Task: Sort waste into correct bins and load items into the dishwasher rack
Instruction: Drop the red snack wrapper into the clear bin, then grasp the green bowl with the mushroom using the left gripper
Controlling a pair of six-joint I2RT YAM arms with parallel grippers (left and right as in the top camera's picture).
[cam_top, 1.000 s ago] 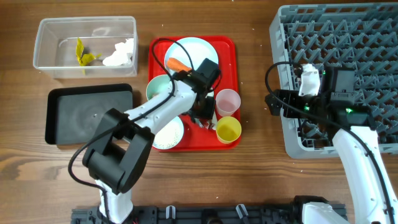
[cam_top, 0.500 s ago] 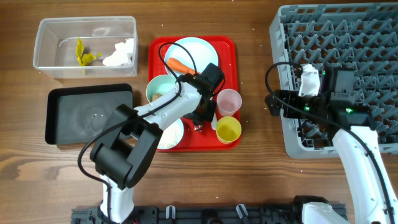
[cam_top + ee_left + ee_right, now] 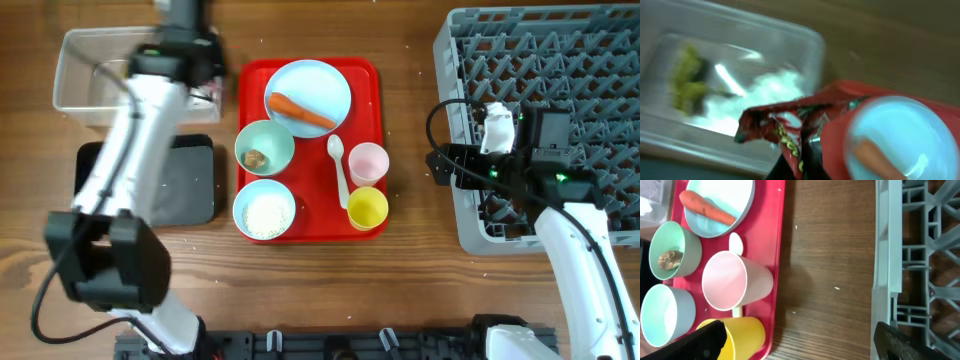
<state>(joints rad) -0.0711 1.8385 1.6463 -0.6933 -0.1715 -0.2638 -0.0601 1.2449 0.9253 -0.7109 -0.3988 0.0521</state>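
Wood table [image 3: 410,270] carries red tray [image 3: 366,80], rack [image 3: 540,60]; left gripper [image 3: 797,161] pinches red wrapper [image 3: 785,117], right gripper [image 3: 800,342] spread wide.

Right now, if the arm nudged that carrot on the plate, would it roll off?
It would probably roll slightly: the carrot is round and tapered, so likely in a curve. The plate rim may stop it. It looks stiff, not floppy.
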